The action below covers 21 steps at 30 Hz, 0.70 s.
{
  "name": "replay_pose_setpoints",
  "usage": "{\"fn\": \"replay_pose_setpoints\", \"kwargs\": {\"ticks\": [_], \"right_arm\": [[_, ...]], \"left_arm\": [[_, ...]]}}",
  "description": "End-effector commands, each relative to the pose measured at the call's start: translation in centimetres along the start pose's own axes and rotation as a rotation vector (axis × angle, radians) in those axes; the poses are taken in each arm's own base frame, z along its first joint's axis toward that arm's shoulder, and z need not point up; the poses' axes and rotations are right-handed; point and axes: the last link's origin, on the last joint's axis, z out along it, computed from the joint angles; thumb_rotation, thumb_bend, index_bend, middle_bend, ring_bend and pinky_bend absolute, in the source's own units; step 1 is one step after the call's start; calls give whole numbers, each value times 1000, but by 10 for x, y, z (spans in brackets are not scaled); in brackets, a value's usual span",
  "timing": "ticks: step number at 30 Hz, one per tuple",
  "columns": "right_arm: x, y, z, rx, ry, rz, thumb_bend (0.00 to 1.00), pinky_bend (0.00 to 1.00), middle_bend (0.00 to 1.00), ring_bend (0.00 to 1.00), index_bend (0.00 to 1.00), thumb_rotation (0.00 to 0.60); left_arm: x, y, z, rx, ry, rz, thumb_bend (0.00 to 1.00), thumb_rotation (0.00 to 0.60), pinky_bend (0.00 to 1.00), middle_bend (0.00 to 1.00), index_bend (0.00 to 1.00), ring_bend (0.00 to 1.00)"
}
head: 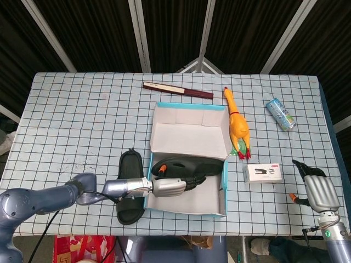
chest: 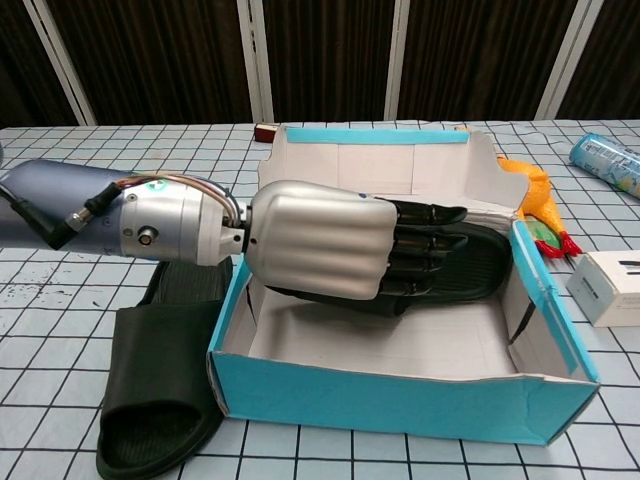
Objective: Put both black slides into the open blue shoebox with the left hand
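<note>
The open blue shoebox (head: 189, 135) stands near the table's front edge, its blue front wall (chest: 400, 405) close in the chest view. One black slide (head: 185, 164) lies inside it along the far side. My left hand (head: 167, 187) reaches into the box from the left. Its dark fingers (chest: 425, 250) lie stretched out over this slide (chest: 485, 265), and no grip shows. The second black slide (head: 129, 186) rests on the table just left of the box, under my left forearm. My right hand (head: 320, 193) hovers at the front right corner, empty, its fingers apart.
A yellow rubber chicken (head: 237, 126) lies right of the box, and a white stapler box (head: 263, 173) sits right of the box's front corner. A drinks can (head: 281, 114) lies further right. A dark folded fan (head: 177, 90) lies behind the box.
</note>
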Motion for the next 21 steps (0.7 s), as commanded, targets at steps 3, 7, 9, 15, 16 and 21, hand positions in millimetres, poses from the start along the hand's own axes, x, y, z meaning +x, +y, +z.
{"fn": "replay_pose_setpoints", "kwargs": {"ticks": [3, 7, 9, 15, 16, 21], "right_arm": [[0, 0, 0, -2, -4, 1, 225, 201, 206, 257, 132, 600], [0, 0, 0, 0, -6, 1, 226, 201, 206, 257, 132, 600], [0, 0, -1, -1, -5, 0, 226, 201, 206, 257, 132, 600], [0, 0, -1, -1, -3, 1, 226, 201, 206, 258, 132, 600], [0, 0, -1, -2, -4, 1, 226, 201, 206, 258, 132, 600], [0, 0, -1, -2, -5, 1, 226, 201, 206, 258, 132, 600]], "left_arm": [[-4, -6, 3, 4, -2, 23, 0, 600, 16, 100, 123, 7], [-6, -9, 5, 4, -10, 34, 0, 600, 17, 100, 123, 7], [-7, -9, 5, 1, -13, 41, 0, 600, 17, 100, 123, 7], [-9, -4, 5, -32, -21, 49, 0, 600, 17, 100, 123, 7], [-9, -2, 6, -42, -22, 53, 0, 600, 17, 100, 123, 7], [-8, 1, 10, -51, -17, 57, 0, 600, 18, 100, 123, 7]]}}
